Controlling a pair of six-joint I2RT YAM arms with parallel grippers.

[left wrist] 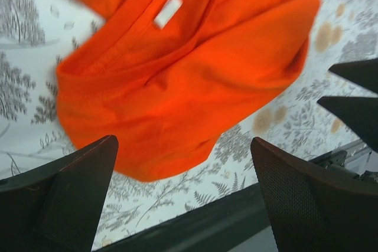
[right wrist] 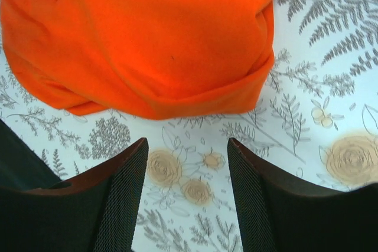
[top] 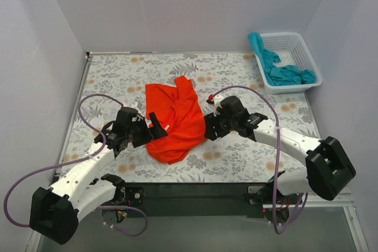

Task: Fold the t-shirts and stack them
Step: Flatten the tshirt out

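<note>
A crumpled orange t-shirt (top: 177, 119) lies on the floral tablecloth between my two arms. My left gripper (top: 155, 129) is open and empty at the shirt's left edge. In the left wrist view the shirt (left wrist: 189, 69) lies just beyond the fingers (left wrist: 82, 187), its white neck label (left wrist: 168, 11) showing. My right gripper (top: 208, 129) is open and empty at the shirt's right edge. In the right wrist view the shirt (right wrist: 147, 45) lies just past the fingertips (right wrist: 133, 169), apart from them. Teal t-shirts (top: 283, 72) lie in a white basket (top: 307, 51).
The white basket stands at the table's back right corner. The table's dark front edge (left wrist: 195, 222) runs well clear of my left gripper. Grey walls enclose the table on three sides. Purple cables loop beside both arms.
</note>
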